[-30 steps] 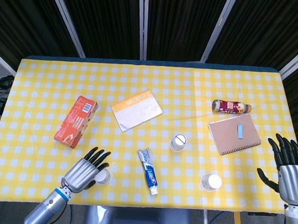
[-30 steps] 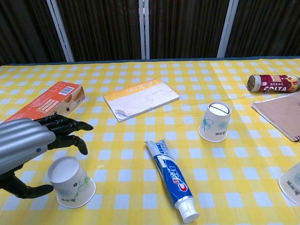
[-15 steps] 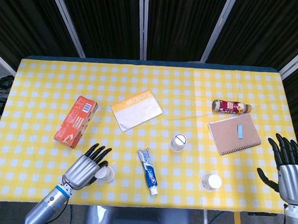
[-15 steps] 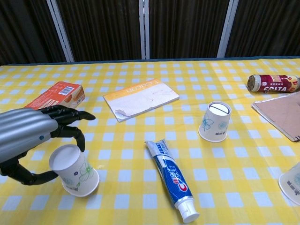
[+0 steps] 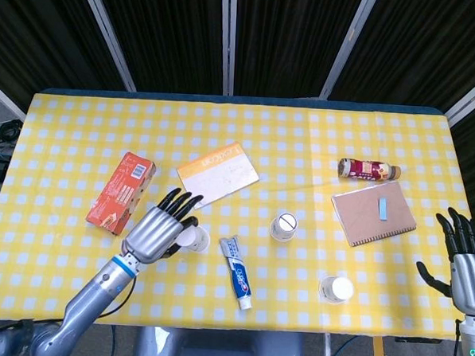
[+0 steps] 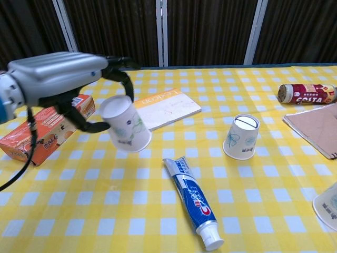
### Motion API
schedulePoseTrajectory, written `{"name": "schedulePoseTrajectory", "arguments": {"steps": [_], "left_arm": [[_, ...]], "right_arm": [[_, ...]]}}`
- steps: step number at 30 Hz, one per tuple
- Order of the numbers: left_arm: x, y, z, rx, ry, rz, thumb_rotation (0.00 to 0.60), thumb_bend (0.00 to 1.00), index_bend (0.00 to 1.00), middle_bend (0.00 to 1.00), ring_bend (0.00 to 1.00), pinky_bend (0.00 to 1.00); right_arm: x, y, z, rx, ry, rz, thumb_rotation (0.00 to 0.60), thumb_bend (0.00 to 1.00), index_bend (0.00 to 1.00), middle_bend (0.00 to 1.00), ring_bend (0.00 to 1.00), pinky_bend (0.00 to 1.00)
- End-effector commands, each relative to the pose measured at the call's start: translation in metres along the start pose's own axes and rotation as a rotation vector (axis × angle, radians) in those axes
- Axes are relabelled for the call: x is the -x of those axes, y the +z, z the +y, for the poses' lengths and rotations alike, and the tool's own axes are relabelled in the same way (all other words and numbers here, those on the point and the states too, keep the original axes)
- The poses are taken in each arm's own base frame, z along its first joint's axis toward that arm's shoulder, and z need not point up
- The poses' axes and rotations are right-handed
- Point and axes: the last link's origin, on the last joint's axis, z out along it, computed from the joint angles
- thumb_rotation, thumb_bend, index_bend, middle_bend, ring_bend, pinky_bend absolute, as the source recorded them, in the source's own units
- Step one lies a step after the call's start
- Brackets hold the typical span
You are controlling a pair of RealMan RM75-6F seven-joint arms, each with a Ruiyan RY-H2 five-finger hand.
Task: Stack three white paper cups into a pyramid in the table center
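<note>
My left hand holds a white paper cup upside down in the air, left of the table's middle. A second cup stands upside down on the cloth near the centre. The third cup sits upside down near the front edge at the right, cut off by the chest view's border. My right hand hangs off the table's right front corner with fingers spread and nothing in it.
A toothpaste tube lies between the held cup and the centre cup. An orange box, a booklet, a brown notebook and a lying bottle sit around the yellow checked table.
My left hand closed on the front-left cup, lifted it off the cloth and carried it up and toward the centre. The right hand shifted slightly; the other cups stayed put.
</note>
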Motion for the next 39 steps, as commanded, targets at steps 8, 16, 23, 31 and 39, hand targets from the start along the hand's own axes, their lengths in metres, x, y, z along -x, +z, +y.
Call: {"name": "schedulePoseTrajectory", "arguments": {"steps": [8, 16, 23, 31, 39], "left_arm": [[-0.013, 0.102, 0.039, 0.039, 0.050, -0.039, 0.600, 0.37, 0.36, 0.00, 0.00, 0.00], [0.002, 0.128, 0.055, 0.055, 0.071, -0.105, 0.600, 0.37, 0.36, 0.00, 0.00, 0.00], [0.014, 0.144, 0.063, 0.058, 0.093, -0.132, 0.600, 0.37, 0.36, 0.00, 0.00, 0.00], [0.023, 0.158, 0.072, 0.061, 0.082, -0.153, 0.600, 0.36, 0.34, 0.00, 0.00, 0.00], [0.030, 0.163, 0.079, 0.079, 0.082, -0.164, 0.600, 0.35, 0.22, 0.00, 0.00, 0.00]], "right_arm": [[0.005, 0.014, 0.018, 0.069, 0.014, -0.025, 0.600, 0.13, 0.11, 0.00, 0.00, 0.00], [0.006, 0.017, 0.026, 0.102, 0.015, -0.032, 0.600, 0.13, 0.11, 0.00, 0.00, 0.00], [0.006, 0.017, 0.031, 0.118, 0.016, -0.029, 0.600, 0.14, 0.11, 0.00, 0.00, 0.00], [0.006, 0.017, 0.033, 0.128, 0.023, -0.035, 0.600, 0.14, 0.11, 0.00, 0.00, 0.00], [0.008, 0.018, 0.033, 0.127, 0.025, -0.043, 0.600, 0.14, 0.11, 0.00, 0.00, 0.00]]}}
